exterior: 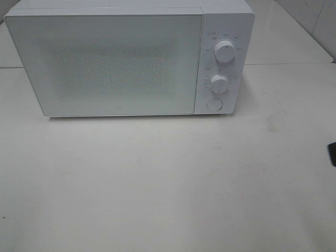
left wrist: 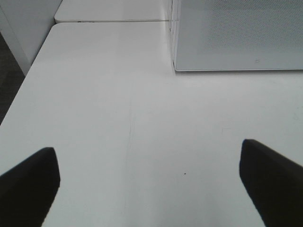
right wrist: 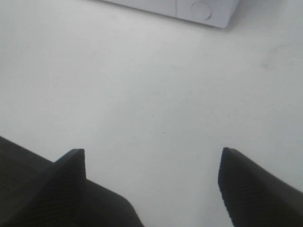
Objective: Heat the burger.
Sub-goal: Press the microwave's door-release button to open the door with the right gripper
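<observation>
We see the left gripper (left wrist: 147,153) and the right gripper (right wrist: 151,155) spread wide over the table (exterior: 168,184), grasping nothing. The microwave (exterior: 121,63) fills the upper frame, door closed. We cannot tell where the burger is.

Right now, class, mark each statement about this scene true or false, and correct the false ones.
1. The door of the microwave is shut. True.
2. The left gripper holds a burger. False: it is open and empty.
3. An upper knob and a lower knob sit above a round button. True.
4. The right gripper touches the microwave. False: it hangs open over the table, apart from the microwave.
</observation>
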Robot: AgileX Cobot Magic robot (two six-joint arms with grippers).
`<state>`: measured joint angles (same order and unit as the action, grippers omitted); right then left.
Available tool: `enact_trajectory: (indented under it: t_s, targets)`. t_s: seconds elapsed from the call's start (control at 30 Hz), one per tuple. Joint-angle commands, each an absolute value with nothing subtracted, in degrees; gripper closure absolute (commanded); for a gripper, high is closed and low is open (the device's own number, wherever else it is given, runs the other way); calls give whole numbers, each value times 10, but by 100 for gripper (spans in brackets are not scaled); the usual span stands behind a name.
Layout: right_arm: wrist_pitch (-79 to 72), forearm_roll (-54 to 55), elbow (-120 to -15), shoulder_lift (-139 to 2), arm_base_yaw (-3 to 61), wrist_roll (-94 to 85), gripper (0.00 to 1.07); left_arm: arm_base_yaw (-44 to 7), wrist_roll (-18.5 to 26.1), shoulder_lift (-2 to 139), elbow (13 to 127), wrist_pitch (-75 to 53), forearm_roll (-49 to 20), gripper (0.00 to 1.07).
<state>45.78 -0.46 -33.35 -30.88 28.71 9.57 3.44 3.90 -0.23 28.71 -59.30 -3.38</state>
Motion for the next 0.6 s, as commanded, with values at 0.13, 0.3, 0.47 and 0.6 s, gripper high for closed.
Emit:
enact_trajectory:
  t_s: [0.13, 0.3, 0.47, 0.6]
  targets:
    - [525, -91, -333, -173, 230, 137, 32, 30, 36, -17, 285, -590, -34, 9]
    - [542, -101, -333, -118, 183, 137, 32, 30, 36, -17, 285, -590, -34, 9]
    - [568, -101, -333, -57, 138, 137, 32, 30, 36, -17, 285, -590, -34, 9]
    - [592, -101, -333, -14, 92, 129, 32, 30, 36, -17, 285, -590, -34, 9]
